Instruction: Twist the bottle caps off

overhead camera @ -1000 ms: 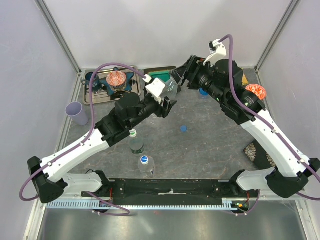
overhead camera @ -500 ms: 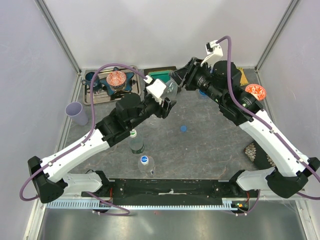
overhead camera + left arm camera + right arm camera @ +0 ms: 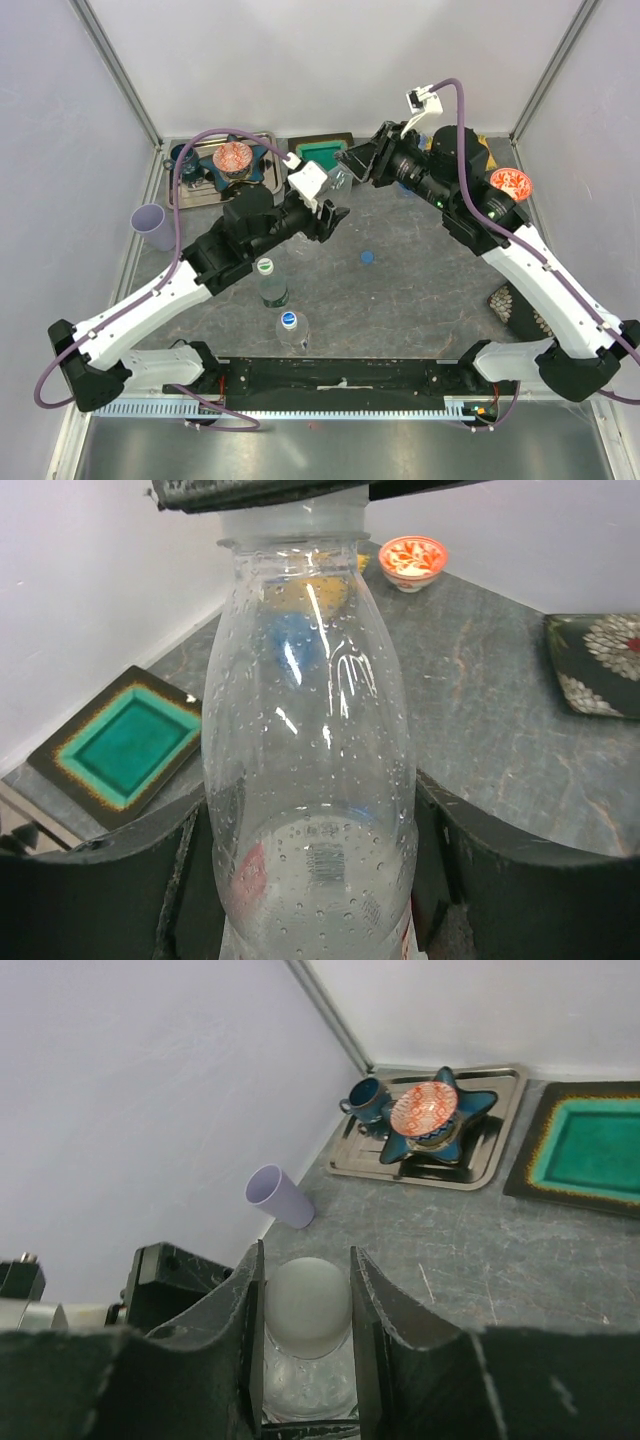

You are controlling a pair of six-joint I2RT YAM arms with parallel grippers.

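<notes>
Nearest the arm bases, seen from above: two bottles upright on the grey table (image 3: pixel 420 290), just beside each other. Closer in, a blue-and-white-capped bottle (image 3: pixel 290 325); just behind, a green-and-white-capped bottle (image 3: pixel 269 284). Both with caps on. Farther out, alone on the bare surface: a loose blue cap (image 3: pixel 367 257), well apart from every bottle.

Mid-table: a clear bottle (image 3: pixel 310 740), clamped low on its body by the left gripper (image 3: pixel 310 810), dark fingers (image 3: pixel 110 880) pressed to both sides. Beaded with droplets inside. Base cut off by the lower edge of the left wrist view, but the bottle is raised well clear of the table. Neck ring visible at the top, the cap itself hidden there under the other arm's fingers. Through the wall, a blue blur (image 3: pixel 295 645) too distorted to name.

From the right wrist: right gripper (image 3: pixel 305 1270) closed on the pale cap (image 3: pixel 308 1305), one finger touching each side, bottle shoulder only dimly seen beneath. From above, cap and neck masked by the two wrists.

Beyond, at far left: a lilac cup (image 3: pixel 153 226) and a metal tray (image 3: pixel 200 197) bearing a star-shaped dish (image 3: pixel 470 1110) with a red-patterned bowl (image 3: pixel 232 158) in it. Beside the tray, a teal plate (image 3: pixel 322 150), one corner covered by the wrists. At right: a second red bowl (image 3: pixel 510 183) and a dark floral plate (image 3: pixel 515 305), half under the right forearm.
</notes>
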